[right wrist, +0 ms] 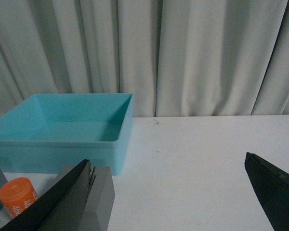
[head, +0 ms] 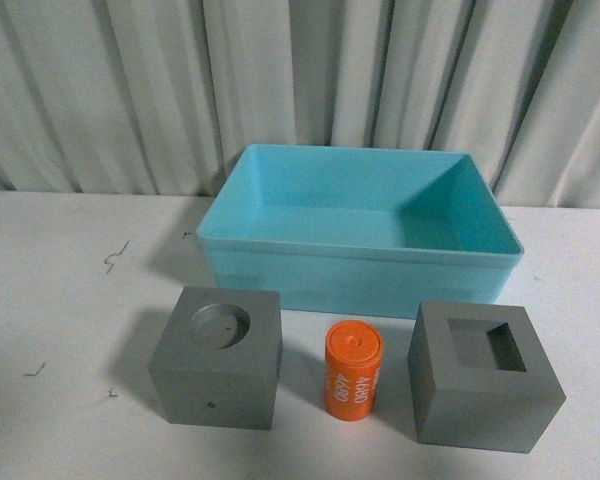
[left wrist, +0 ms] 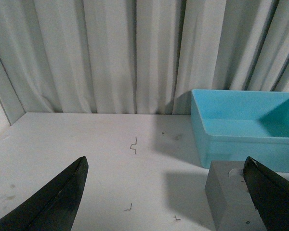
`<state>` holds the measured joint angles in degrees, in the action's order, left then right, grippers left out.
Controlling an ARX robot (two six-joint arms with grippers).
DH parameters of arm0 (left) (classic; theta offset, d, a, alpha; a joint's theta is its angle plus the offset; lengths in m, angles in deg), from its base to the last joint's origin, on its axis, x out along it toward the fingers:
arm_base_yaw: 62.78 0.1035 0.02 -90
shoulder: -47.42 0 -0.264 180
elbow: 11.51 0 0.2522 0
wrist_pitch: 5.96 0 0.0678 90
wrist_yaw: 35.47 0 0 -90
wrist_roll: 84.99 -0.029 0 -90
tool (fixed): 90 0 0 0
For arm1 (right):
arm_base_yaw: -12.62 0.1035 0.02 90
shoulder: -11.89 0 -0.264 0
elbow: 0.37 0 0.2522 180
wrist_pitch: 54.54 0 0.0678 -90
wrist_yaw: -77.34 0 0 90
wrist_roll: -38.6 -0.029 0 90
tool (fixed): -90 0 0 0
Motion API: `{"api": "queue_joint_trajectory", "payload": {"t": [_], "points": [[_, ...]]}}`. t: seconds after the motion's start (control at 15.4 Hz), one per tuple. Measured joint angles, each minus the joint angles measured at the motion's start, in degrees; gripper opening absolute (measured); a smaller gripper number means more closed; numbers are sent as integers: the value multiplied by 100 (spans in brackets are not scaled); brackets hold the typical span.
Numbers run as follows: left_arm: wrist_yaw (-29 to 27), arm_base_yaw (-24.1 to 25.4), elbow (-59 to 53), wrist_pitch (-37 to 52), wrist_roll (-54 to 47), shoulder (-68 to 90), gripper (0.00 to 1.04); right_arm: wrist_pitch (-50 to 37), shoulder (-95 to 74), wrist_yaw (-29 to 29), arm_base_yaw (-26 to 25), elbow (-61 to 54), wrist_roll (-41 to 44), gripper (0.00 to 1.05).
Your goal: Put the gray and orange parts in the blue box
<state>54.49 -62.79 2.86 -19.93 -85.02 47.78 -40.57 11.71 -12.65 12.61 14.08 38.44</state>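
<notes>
Tools on both arms are spread wide and hold nothing: the left tool [left wrist: 164,166] is well above the height of the round-recess cube, and the right tool [right wrist: 166,161] is well above the height of the other cube. Three parts stand in a row, apart from one another: gray cube with a round recess [head: 217,368] on the left, orange cylinder [head: 353,370] in the middle, gray cube with a square recess [head: 485,375] on the right. None is picked up yet. The cubes are broad, so a grasp likely needs the fingers square on two flat opposite faces, then a lift clear of the rim. Behind the row sits the blue box [head: 360,270], with nothing in it. The counter [head: 70,300] is white with a few small dark marks. A pale pleated curtain [head: 130,90] closes off the back.
</notes>
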Motion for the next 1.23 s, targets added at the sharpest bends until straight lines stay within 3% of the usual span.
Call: {"api": "queue_joint_trajectory", "payload": {"t": [1.23], "points": [[0, 0, 0, 0, 0, 0, 98, 0, 0, 0, 0, 0, 0, 98]]}}
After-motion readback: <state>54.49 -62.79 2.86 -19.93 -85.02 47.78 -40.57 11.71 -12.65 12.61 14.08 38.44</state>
